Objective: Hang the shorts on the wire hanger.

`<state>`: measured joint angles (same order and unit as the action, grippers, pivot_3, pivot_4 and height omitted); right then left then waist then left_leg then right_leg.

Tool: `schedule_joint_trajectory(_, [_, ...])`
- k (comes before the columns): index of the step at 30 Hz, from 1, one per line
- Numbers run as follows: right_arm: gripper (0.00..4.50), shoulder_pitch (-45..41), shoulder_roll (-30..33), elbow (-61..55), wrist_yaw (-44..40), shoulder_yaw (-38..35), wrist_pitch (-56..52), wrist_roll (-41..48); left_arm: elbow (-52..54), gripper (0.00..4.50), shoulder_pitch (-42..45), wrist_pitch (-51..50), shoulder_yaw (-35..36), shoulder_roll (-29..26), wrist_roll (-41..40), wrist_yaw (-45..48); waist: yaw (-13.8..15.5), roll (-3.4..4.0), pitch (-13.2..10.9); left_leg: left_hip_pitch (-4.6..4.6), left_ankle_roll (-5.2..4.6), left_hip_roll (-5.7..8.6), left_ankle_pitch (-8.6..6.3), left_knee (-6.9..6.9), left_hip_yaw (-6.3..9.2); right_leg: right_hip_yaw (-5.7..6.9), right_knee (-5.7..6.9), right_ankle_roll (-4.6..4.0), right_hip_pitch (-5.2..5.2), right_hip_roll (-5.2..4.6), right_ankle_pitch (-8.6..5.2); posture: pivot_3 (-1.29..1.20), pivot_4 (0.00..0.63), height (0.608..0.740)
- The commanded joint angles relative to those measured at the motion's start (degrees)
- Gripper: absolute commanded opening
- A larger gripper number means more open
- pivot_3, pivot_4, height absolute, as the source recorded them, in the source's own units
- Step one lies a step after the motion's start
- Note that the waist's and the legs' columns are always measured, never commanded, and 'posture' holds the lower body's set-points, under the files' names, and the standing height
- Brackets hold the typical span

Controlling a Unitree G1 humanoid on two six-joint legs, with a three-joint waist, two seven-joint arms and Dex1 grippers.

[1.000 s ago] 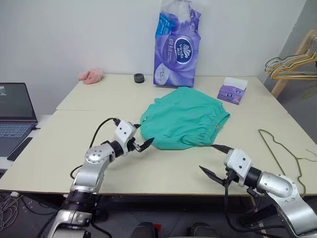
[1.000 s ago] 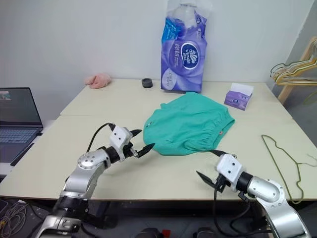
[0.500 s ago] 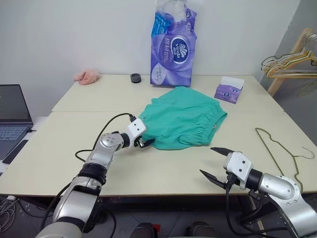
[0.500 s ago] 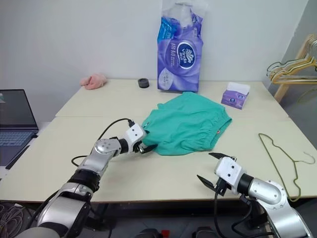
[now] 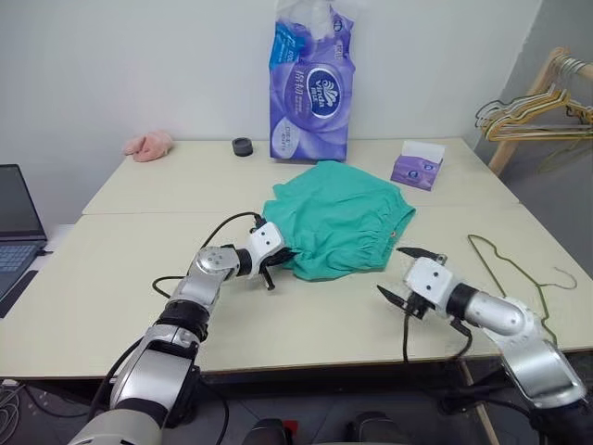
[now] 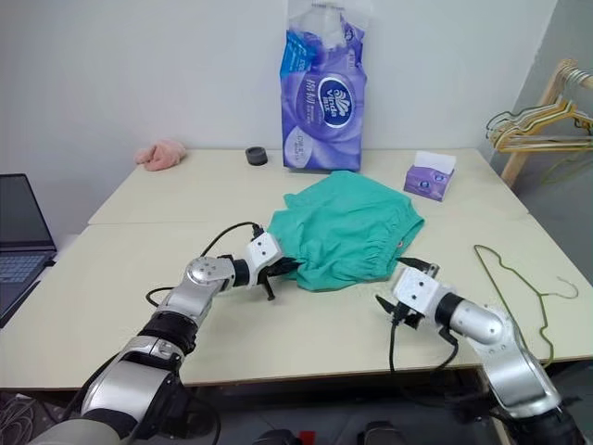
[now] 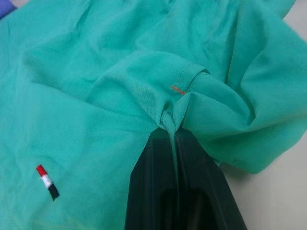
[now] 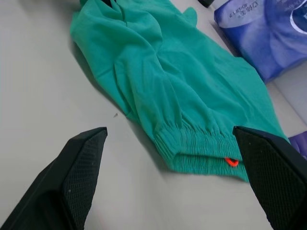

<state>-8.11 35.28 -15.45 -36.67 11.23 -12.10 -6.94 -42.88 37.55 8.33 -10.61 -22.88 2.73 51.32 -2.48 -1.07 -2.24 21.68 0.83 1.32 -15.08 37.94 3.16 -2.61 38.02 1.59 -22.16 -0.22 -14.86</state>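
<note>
The teal-green shorts [image 5: 341, 218] lie flat in the middle of the table, gathered waistband toward the right with a small orange tag [image 8: 232, 162]. My left gripper [image 5: 278, 266] is shut on the near left edge of the shorts; in the left wrist view the fabric [image 7: 168, 120] is pinched between the two black fingers [image 7: 153, 191]. My right gripper [image 5: 409, 273] is open, just in front of the waistband's near right corner, apart from the cloth. The thin olive wire hanger [image 5: 511, 273] lies flat on the table to the right of that gripper.
A purple tissue pack [image 5: 312, 82] stands at the back, a small purple tissue box [image 5: 417, 166] to its right, a black ring [image 5: 243, 146] and a pink cloth lump [image 5: 148, 144] to its left. A bunch of hangers [image 5: 528, 111] hangs off a wooden rack at the far right. A laptop [image 5: 17, 213] sits on the left.
My left gripper reached the near left edge of the shorts and shut on the fabric. My right gripper, still open, moved forward toward the waistband. The camera view also shifted.
</note>
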Motion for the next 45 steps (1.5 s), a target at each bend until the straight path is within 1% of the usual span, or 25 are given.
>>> schedule_joint_trajectory(1, [4.50,-5.3,0.4,4.8,-1.5,3.0,0.7,-3.5,5.5,0.02,-0.1,-1.9,1.9,-1.0,-2.3,1.2,0.0,0.00,0.0,0.00,0.00,0.02,0.00,0.01,0.04,0.01,0.00,0.00,0.00,-0.02,0.00,-0.09,0.000,0.740])
schedule_joint_trajectory(4, [4.50,-9.9,-0.2,11.7,-1.6,6.6,3.2,-7.1,8.9,0.02,-1.1,-3.2,2.1,-1.7,-3.0,2.3,0.2,0.00,0.0,0.00,0.00,0.02,0.00,0.01,0.12,-0.02,0.00,0.00,-0.01,-0.03,0.00,-0.07,0.000,0.740])
schedule_joint_trajectory(10, [4.50,-17.8,-1.4,23.6,-1.4,11.1,9.5,-12.2,13.5,0.02,-2.9,-5.4,2.3,-2.8,-4.2,3.7,0.1,0.00,0.0,-0.01,0.01,0.03,0.00,0.01,0.15,-0.04,0.03,-0.01,-0.03,-0.05,0.01,-0.06,0.000,0.740])
schedule_joint_trajectory(11, [4.31,-19.2,-2.1,25.3,-0.7,11.5,10.5,-12.8,14.1,0.00,-3.1,-5.6,2.3,-3.0,-4.4,4.2,0.0,0.00,0.0,-0.01,0.01,0.02,0.00,0.01,0.15,-0.04,0.03,-0.02,-0.03,-0.05,0.01,-0.06,0.000,0.740])
schedule_joint_trajectory(13, [3.88,-21.4,-3.3,27.9,-0.1,11.6,11.8,-13.4,15.1,0.00,-3.6,-5.9,2.3,-3.4,-4.7,4.9,-0.1,0.00,0.0,-0.02,0.01,0.00,0.00,0.01,0.16,-0.04,0.05,-0.02,-0.05,-0.05,0.01,-0.06,0.000,0.740])
schedule_joint_trajectory(15, [3.30,-22.6,-3.6,29.5,-0.2,11.9,13.1,-14.1,16.1,0.00,-4.3,-6.3,2.2,-4.0,-4.8,5.6,-0.2,0.01,0.0,-0.01,0.01,0.01,0.00,0.01,0.16,-0.05,0.07,-0.02,-0.07,-0.05,0.01,-0.05,0.000,0.740])
schedule_joint_trajectory(22, [0.82,-23.1,-2.8,29.5,-2.3,12.7,17.0,-15.8,20.6,0.00,-7.3,-9.0,1.8,-7.4,-5.9,9.5,-0.1,0.01,0.0,-0.01,0.02,0.01,-0.01,0.01,0.20,-0.03,0.08,-0.03,-0.06,-0.07,0.01,-0.05,0.000,0.740])
schedule_joint_trajectory(24, [0.09,-22.3,-1.6,28.6,-3.6,12.6,17.7,-16.0,22.3,0.00,-8.1,-10.3,1.4,-8.4,-6.4,11.3,0.0,0.01,0.0,0.00,0.02,0.02,-0.01,0.01,0.20,-0.03,0.07,-0.02,-0.06,-0.08,0.01,-0.05,0.000,0.740])
schedule_joint_trajectory(28, [0.04,-19.3,2.8,24.1,-7.6,11.6,18.4,-15.5,29.9,0.00,-11.9,-15.9,0.0,-11.7,-8.9,17.9,0.0,0.02,0.0,0.01,0.02,0.02,-0.02,0.00,0.18,-0.05,0.06,-0.03,-0.07,-0.09,0.01,-0.05,0.000,0.740])
schedule_joint_trajectory(33, [0.04,-12.1,11.0,13.8,-14.6,8.5,17.6,-11.8,44.7,0.00,-18.3,-30.2,-1.9,-18.0,-16.5,27.3,-0.1,0.06,0.0,0.00,0.01,0.00,-0.03,0.00,0.18,-0.05,0.07,-0.04,-0.06,-0.09,-0.03,-0.06,0.000,0.740])
schedule_joint_trajectory(35, [0.04,-8.8,14.0,9.1,-17.1,7.0,16.6,-9.9,49.4,0.00,-20.6,-34.3,-3.2,-20.4,-19.0,30.0,-0.2,0.08,0.0,0.01,-0.01,0.00,-0.05,0.00,0.19,-0.03,0.07,-0.04,-0.05,-0.08,-0.05,-0.07,0.000,0.740])
schedule_joint_trajectory(38, [0.04,-5.9,16.4,4.3,-19.3,5.4,14.5,-7.8,53.2,0.00,-22.5,-36.8,-4.8,-22.2,-20.7,31.4,-0.3,0.08,0.0,-0.06,-0.03,-0.02,-0.06,0.01,0.16,-0.04,0.06,0.02,0.01,-0.07,-0.13,-0.08,0.000,0.740])
schedule_joint_trajectory(39, [0.04,-5.2,17.0,3.1,-19.9,4.9,13.8,-7.3,54.0,0.00,-22.9,-37.4,-5.2,-22.5,-21.0,31.6,-0.3,0.08,0.0,-0.08,-0.03,-0.02,-0.06,0.01,0.15,-0.05,0.06,0.16,0.02,-0.06,-0.24,-0.08,0.000,0.740])
schedule_joint_trajectory(45, [0.04,-1.1,21.5,-3.2,-24.9,2.1,9.0,-3.1,57.1,0.00,-23.2,-39.8,-6.5,-23.6,-23.0,32.7,-0.2,0.08,0.0,-0.08,-0.03,-0.01,-0.07,0.02,0.13,-0.06,0.06,0.15,0.03,-0.06,-0.30,-0.09,0.000,0.740])
